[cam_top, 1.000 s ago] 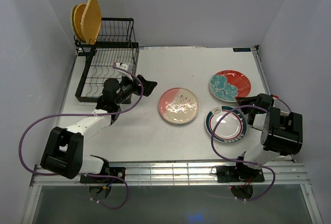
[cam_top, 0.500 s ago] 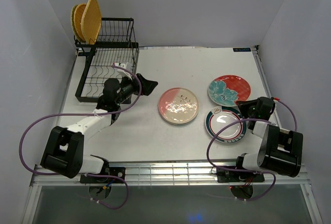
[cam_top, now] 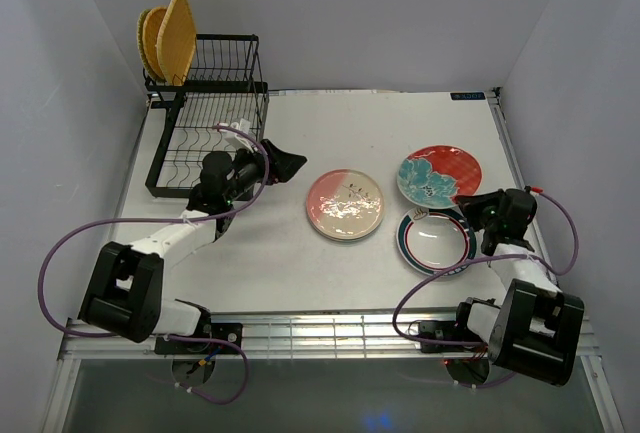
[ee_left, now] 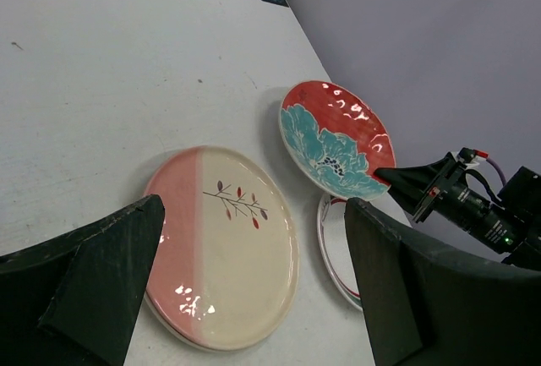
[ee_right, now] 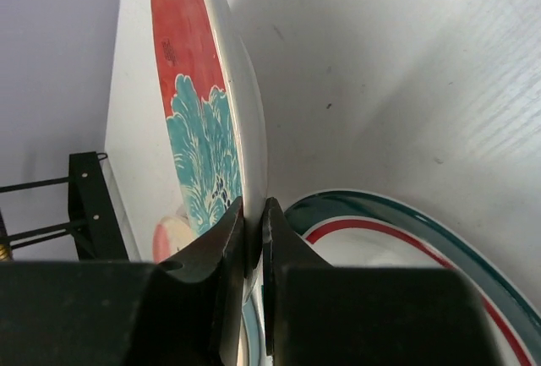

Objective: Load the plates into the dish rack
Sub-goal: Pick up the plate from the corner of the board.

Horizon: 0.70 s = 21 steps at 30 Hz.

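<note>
— What takes up the most room?
— The white counter [cam_top: 330, 118]. At its far left corner stands the black wire dish rack [cam_top: 170, 168], with a raised basket tier at the back and a lower tray of wavy wires in front.

— Any plates in it?
— Three yellow-orange plates [cam_top: 177, 38] stand upright on edge at the left end of the raised tier, one just behind another. The lower tray holds none.

— And the others?
— Three are out on the counter. The pink-and-white plate [cam_top: 345, 204] lies flat near the middle. To its right, the green-ringed plate [cam_top: 436, 242] lies flat near the front. Just behind that one is the red plate [cam_top: 440, 173] with a teal flower. It is tilted, and its near rim is raised over the far edge of the green-ringed plate. Whether its far edge touches the counter I cannot tell.

— What holds it up?
— The right hand [ee_right: 252, 221]. Its two fingers are pinched closed on the red plate's near rim.

— And the left hand?
— The left hand [cam_top: 285, 166] hangs over the counter between the dish rack and the pink-and-white plate. Its fingers are spread wide and hold nothing.
</note>
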Tool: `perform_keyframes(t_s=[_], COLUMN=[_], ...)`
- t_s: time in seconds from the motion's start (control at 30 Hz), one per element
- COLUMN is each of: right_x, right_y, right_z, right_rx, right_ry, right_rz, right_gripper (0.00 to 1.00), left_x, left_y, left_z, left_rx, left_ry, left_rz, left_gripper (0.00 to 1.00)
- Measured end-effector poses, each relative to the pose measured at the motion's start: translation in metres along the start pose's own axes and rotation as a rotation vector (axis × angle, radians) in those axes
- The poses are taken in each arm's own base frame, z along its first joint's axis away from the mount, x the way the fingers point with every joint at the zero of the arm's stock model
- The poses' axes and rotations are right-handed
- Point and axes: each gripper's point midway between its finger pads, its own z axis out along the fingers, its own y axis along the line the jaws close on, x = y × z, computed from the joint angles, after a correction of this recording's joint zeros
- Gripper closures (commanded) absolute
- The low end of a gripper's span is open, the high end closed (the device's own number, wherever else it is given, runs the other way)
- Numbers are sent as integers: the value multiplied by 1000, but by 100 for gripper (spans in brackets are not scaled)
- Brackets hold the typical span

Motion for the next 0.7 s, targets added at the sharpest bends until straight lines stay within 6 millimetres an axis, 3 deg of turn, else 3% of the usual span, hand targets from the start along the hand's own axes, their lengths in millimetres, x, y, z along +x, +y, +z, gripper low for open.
perform_keyframes(t_s=[0.27, 0.43, 0.7], right_x=[1, 15, 39], right_y=[29, 38, 54], right_z=[-18, -22, -28], right_rx=[-123, -193, -289], right_ry=[5, 58, 159], right_rz=[-27, -20, -42], right_gripper=[92, 92, 92], left_x=[19, 39, 59], left_y=[3, 4, -15], left_z=[5, 10, 11], left_rx=[2, 5, 62], left_ry=[64, 126, 190], left_rz=[-100, -140, -122], left_gripper=[2, 2, 2])
